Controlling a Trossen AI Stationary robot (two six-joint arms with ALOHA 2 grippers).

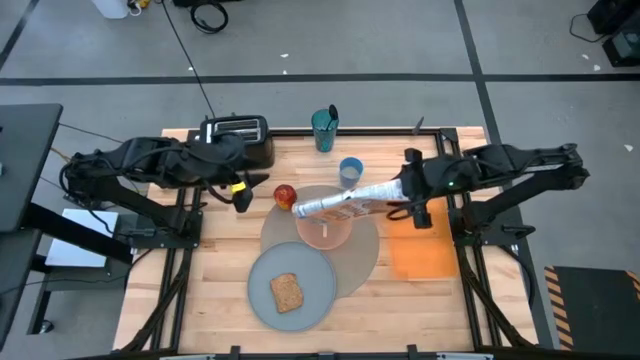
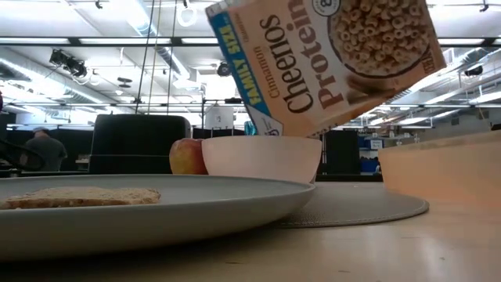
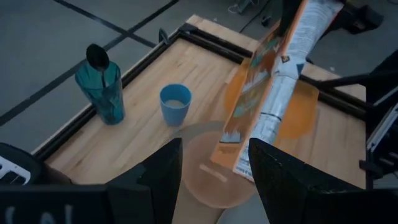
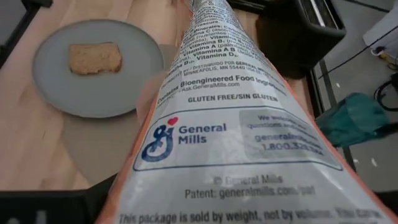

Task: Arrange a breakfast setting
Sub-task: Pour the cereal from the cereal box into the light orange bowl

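My right gripper (image 1: 408,198) is shut on a cereal box (image 1: 345,205). The box slants over the translucent pink bowl (image 1: 325,232), which stands on the round grey-beige placemat (image 1: 360,265). A grey plate (image 1: 292,288) with a toast slice (image 1: 287,292) overlaps the placemat's near left edge. The red apple (image 1: 285,194) lies beside the bowl, and the light-blue cup (image 1: 351,171) stands behind it. My left gripper (image 3: 214,180) hangs open left of the apple with nothing between its fingers. My right gripper holds the cereal box by its bottom end (image 1: 392,192), coming from the table's right side and slanting down. The box hides the fingers in the right wrist view. It is lifted clear and tilted, with its top end (image 2: 254,117) lowest, just above the bowl's rim.
A black toaster (image 1: 238,135) stands at the far left. A teal tumbler (image 1: 324,130) holding a dark spoon-shaped thing stands at the far edge. An orange rectangular mat (image 1: 422,250) lies at the right. Bare wood shows near the front right.
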